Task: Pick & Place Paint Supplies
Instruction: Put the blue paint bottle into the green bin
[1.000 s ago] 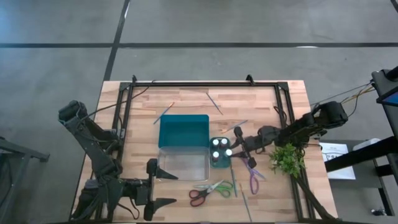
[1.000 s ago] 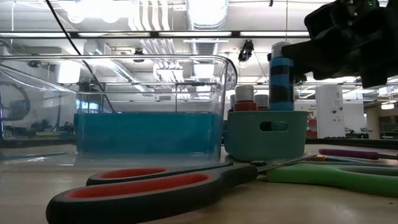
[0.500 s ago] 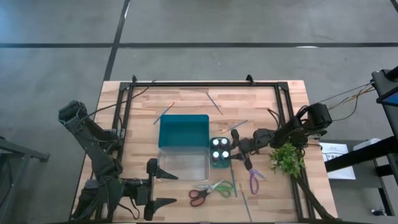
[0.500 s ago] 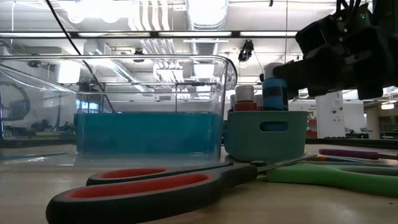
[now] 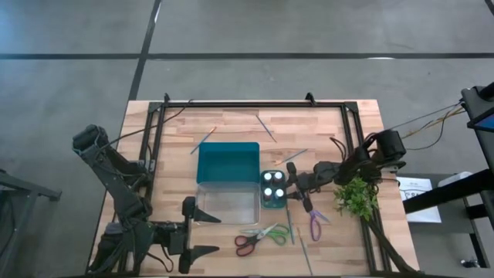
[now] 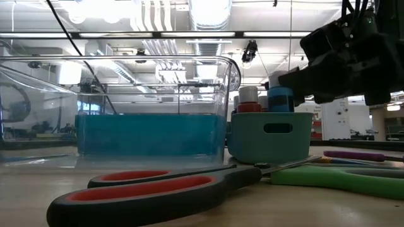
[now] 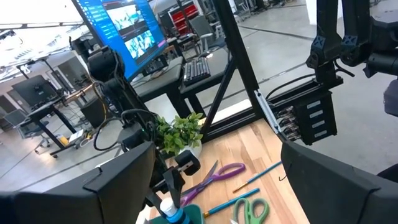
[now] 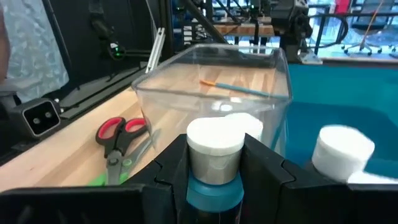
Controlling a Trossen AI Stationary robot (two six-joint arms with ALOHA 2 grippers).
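— Gripping anything, that right gripper (image 8: 214, 163)?
— Yes. Its two dark fingers (image 8: 171, 168) are clamped on the neck of a blue paint bottle (image 8: 214, 186) with a white cap, held upright. In the low view the bottle (image 6: 279, 99) stands in the small teal cup (image 6: 270, 137), its cap and shoulder showing above the rim, with the gripper (image 6: 303, 79) at its top.
— What else is in the cup?
— From above, white caps (image 5: 268, 180) of other bottles show in the teal cup (image 5: 272, 202); the low view shows a red bottle (image 6: 248, 101) beside the blue one.
— And around it?
— The cup sits just beside a clear container (image 5: 227, 206), which touches a teal container (image 5: 228, 162) behind it. A thin brush (image 8: 236, 88) shows through the clear walls.
— The scissors?
— Red-green scissors (image 5: 261, 236) lie on the table (image 5: 347, 239) in front of the cup, purple scissors (image 5: 315, 222) near the right arm, a few brushes (image 5: 265, 127) scattered toward the far edge. A green potted plant stands beside the right arm.
— The left gripper (image 5: 199, 232)?
— Waiting at the table's near left corner, fingers spread wide, holding nothing.
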